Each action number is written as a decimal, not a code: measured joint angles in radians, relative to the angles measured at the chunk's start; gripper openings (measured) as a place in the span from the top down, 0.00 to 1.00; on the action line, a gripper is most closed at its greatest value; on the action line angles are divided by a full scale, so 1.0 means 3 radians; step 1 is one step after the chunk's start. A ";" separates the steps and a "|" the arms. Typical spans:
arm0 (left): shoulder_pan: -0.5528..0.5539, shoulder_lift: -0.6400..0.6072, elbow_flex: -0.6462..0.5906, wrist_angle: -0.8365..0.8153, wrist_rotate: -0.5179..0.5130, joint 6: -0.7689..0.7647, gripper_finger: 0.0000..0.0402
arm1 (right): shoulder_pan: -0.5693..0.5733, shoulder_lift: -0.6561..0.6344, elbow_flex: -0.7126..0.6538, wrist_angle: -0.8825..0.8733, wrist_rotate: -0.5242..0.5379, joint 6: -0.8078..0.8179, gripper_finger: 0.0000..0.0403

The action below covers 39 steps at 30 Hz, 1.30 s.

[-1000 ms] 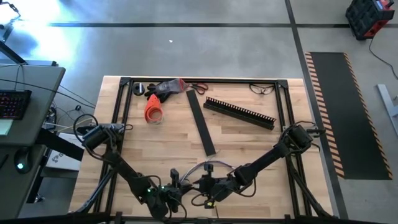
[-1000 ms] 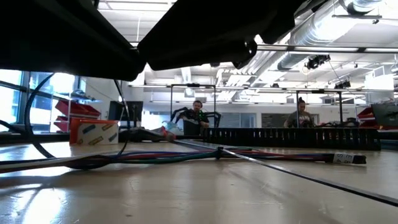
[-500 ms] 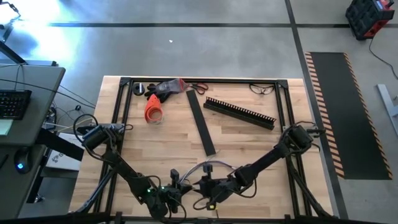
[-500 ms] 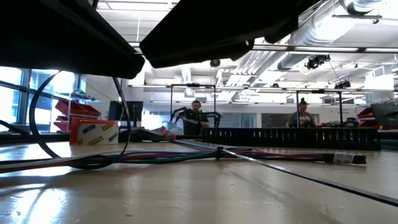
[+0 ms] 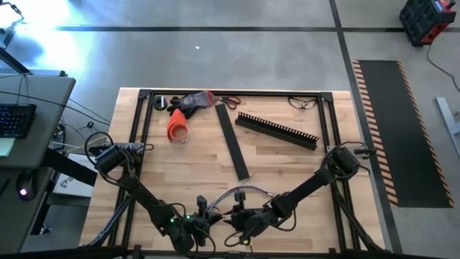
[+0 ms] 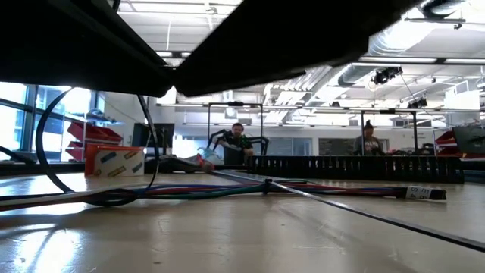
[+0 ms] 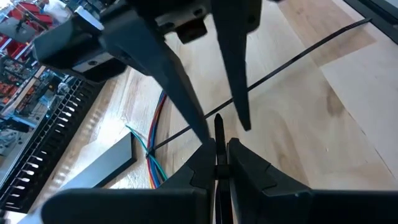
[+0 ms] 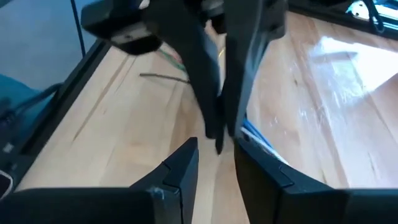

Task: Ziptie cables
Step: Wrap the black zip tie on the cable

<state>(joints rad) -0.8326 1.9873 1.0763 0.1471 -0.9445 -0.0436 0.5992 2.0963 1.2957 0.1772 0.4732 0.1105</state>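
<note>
From above, the right hand [image 5: 243, 224] is seen in nearly the same place as a second ago, beside the left hand [image 5: 203, 219]; tightening seems underway. At table level, one bundle of cables [image 6: 204, 189] lies cinched. The left wrist shows fingers pinching one zip tie [image 7: 218, 134]. The right wrist shows fingers slightly parted.
</note>
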 joint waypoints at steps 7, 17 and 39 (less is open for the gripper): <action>0.0001 0.0000 0.0000 -0.0001 0.0001 -0.0005 0.96 | 0.0043 0.0022 -0.0003 0.0078 0.0202 -0.0034 0.86; 0.0001 0.0000 0.0000 -0.0004 0.0003 -0.0025 0.96 | 0.0058 0.0026 -0.0003 0.0097 0.0231 -0.0033 1.00; -0.0127 -0.0108 0.0004 -0.0420 -0.0108 -0.0346 0.85 | 0.0057 0.0026 -0.0003 0.0075 0.0284 0.0154 1.00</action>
<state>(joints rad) -0.8706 1.9549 1.0775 0.0212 -0.9768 -0.1473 0.6163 2.1040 1.2949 0.1997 0.5583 0.1566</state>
